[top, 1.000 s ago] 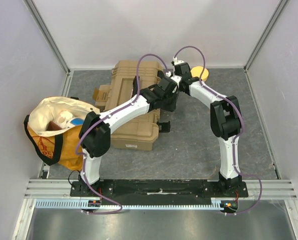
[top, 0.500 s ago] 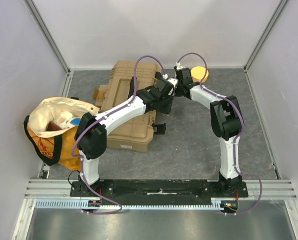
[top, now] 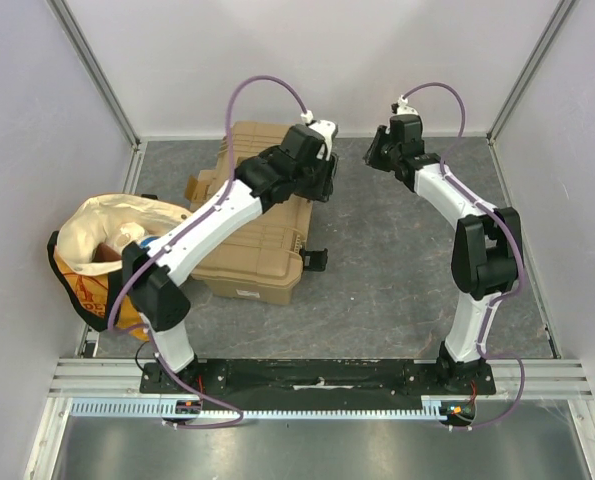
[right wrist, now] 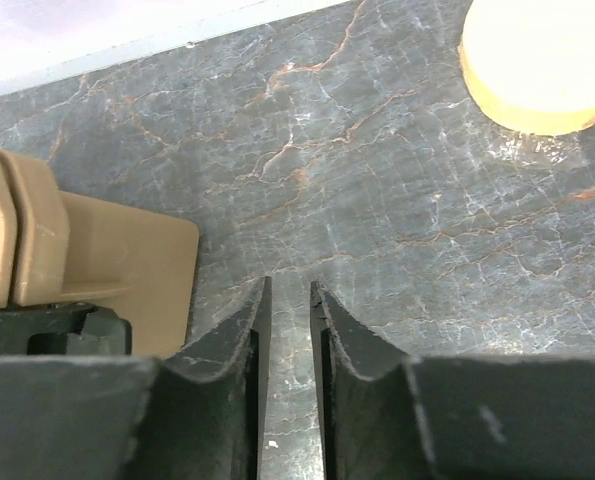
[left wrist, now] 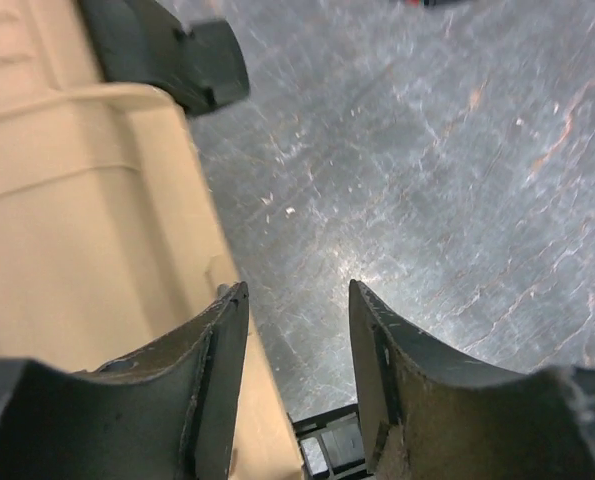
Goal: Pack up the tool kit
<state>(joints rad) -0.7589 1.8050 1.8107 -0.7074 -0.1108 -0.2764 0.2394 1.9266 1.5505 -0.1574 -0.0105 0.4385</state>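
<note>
The tan toolbox lies shut on the grey floor at left centre, a black latch sticking out of its right side. My left gripper hangs over the box's far right edge. In the left wrist view it is open and holds nothing, with the box wall to the left and a latch above. My right gripper is at the back, apart from the box. Its jaws stand a narrow gap apart over bare floor, a tan corner of the box at left. No screwdrivers or hammer show.
A yellow-cream cloth bag slumps at the left wall. A small cardboard box sits behind the toolbox's left end. A round yellow disc lies on the floor at the back right. Walls close in on three sides.
The two grippers, close together over the toolbox's right edge before, have drawn apart: left toward the box's far end, right to the back right. Both jaws have opened.
</note>
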